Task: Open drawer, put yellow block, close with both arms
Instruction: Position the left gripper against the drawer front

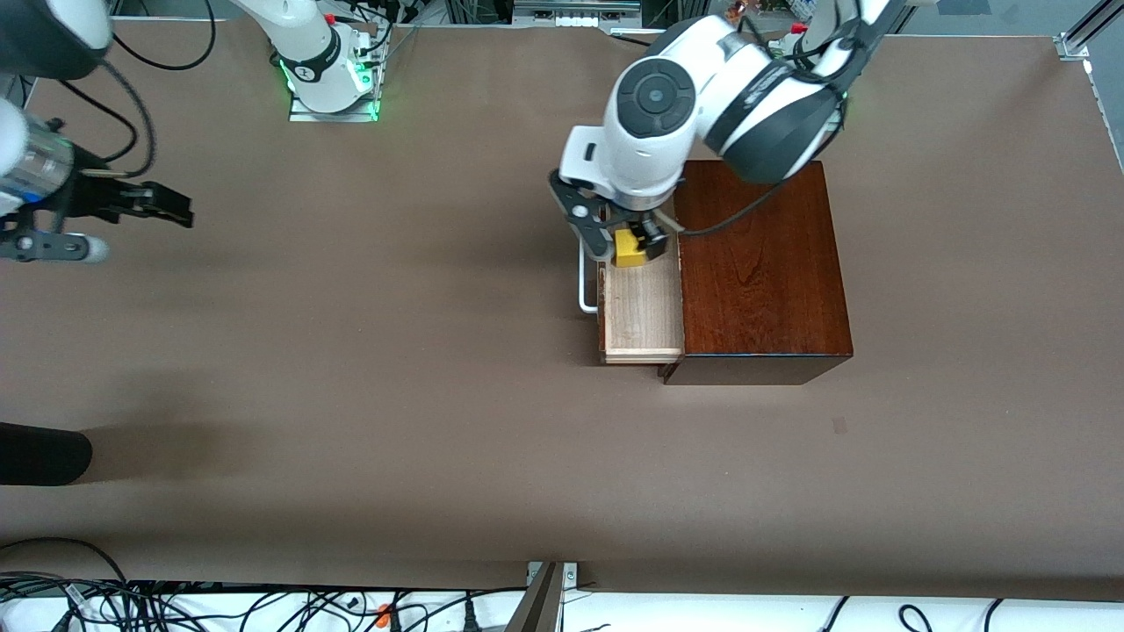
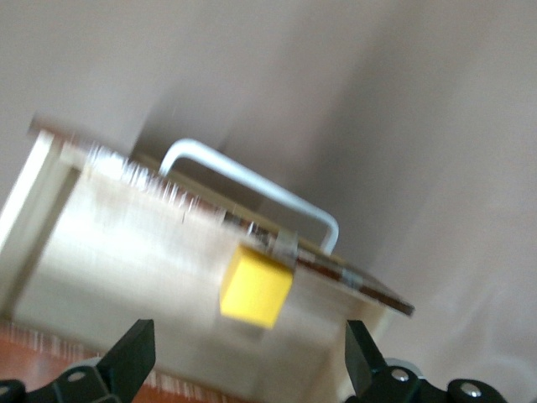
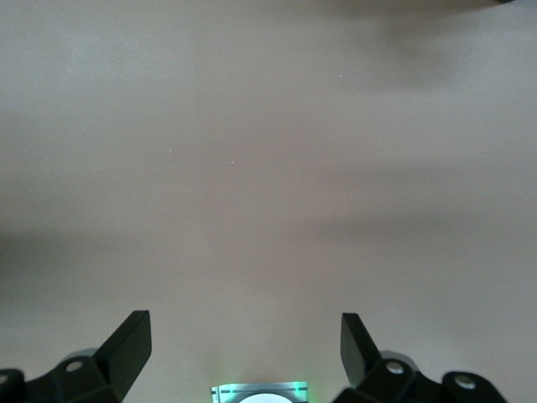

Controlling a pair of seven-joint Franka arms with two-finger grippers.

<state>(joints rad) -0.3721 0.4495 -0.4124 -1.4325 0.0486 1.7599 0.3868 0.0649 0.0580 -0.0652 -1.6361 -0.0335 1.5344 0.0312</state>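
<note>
One yellow block [image 1: 627,248] in open drawer [image 1: 644,316], at end nearer arm bases, just beside dark front panel. Drawer pulled out of brown box [image 1: 760,272] toward right arm's end of table; white handle [image 1: 583,285] on its front. Left gripper [image 1: 625,235] over block, fingers [image 2: 127,357] spread wide, block loose between and below them, not gripped. Right gripper [image 1: 167,206] moves over bare table [image 1: 395,351] at its own end, fingers [image 3: 126,344] apart, nothing held.
</note>
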